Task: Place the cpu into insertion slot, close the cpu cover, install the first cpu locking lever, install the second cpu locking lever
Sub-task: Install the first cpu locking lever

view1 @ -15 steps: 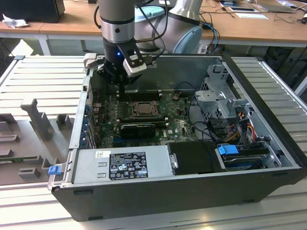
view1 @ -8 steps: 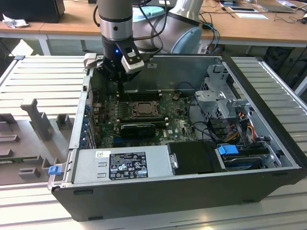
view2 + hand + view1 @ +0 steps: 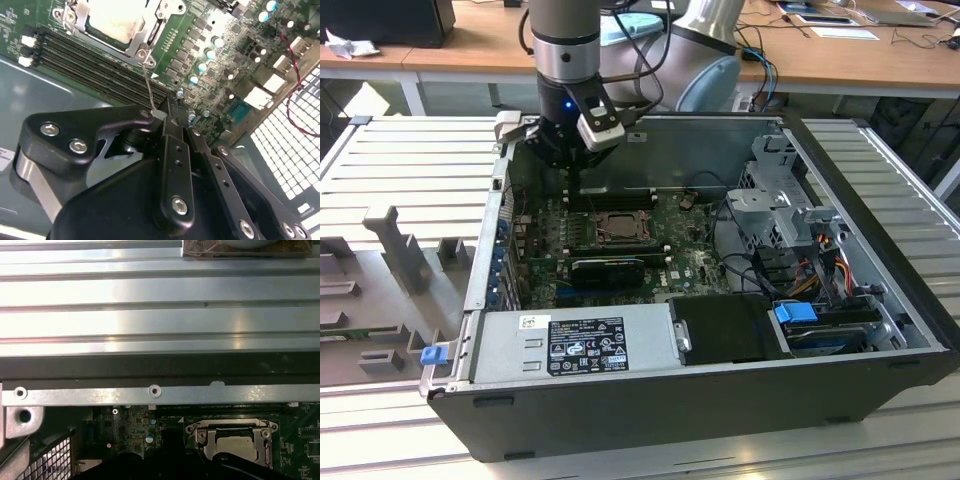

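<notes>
One open computer case [image 3: 700, 400] fills the bench, its near edge taken up by a grey power supply [image 3: 575, 345] with a black drive bay to the exterior view's right. Further in lies the green motherboard [image 3: 690, 265], with a long black expansion card [image 3: 608, 270] just nearer than the insertion slot [image 3: 620, 226]. The cpu [image 3: 117, 17] sits in that slot, pale top showing through the window of the cpu cover [image 3: 145, 37], which lies flat over it — the same closed frame shows in the first wrist view [image 3: 235, 437]. A thin wire locking lever [image 3: 149, 90] rises from the socket corner to the gripper [image 3: 167, 117], whose fingers are clenched on its tip. Beyond the slot the gripper [image 3: 575, 165] hangs at the far wall, between case wall and socket.
</notes>
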`<state>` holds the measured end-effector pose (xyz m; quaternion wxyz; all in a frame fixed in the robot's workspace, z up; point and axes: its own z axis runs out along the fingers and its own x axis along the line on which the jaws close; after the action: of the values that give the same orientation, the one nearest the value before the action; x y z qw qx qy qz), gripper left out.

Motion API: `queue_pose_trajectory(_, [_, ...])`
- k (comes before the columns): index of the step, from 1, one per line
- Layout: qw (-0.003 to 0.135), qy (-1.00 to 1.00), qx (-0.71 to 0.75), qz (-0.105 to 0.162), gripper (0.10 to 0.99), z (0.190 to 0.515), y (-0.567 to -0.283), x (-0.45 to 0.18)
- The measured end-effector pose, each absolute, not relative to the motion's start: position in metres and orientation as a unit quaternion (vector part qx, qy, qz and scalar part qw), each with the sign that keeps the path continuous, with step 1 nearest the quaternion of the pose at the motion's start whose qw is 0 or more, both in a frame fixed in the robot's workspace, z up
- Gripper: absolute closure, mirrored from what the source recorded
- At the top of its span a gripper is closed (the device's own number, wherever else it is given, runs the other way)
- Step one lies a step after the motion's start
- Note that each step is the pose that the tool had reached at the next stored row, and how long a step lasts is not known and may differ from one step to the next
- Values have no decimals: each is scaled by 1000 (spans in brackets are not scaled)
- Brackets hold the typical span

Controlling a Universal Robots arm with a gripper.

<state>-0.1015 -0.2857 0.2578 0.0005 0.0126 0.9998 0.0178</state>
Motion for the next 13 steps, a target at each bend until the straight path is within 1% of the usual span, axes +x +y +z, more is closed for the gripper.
queue_pose_trajectory(13, [0, 1000, 13, 17, 980, 257, -286, -81])
